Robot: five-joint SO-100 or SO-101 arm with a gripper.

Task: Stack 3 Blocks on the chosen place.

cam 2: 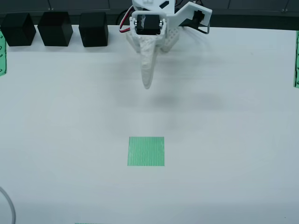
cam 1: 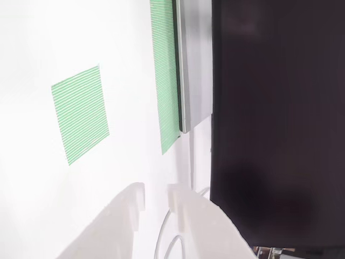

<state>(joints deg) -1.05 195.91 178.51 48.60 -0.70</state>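
The three blocks [cam 2: 56, 29] sit in a row along the desk's [cam 2: 224, 140] far edge near its left corner in the view from above, none lifted. The striped chosen place [cam 2: 146, 151] lies bare, mid-desk toward the near edge. The gripper [cam 2: 147, 84] hangs between them, jaws slightly apart and empty. Nothing is stacked; the next move likely calls for reaching left to the nearest block.
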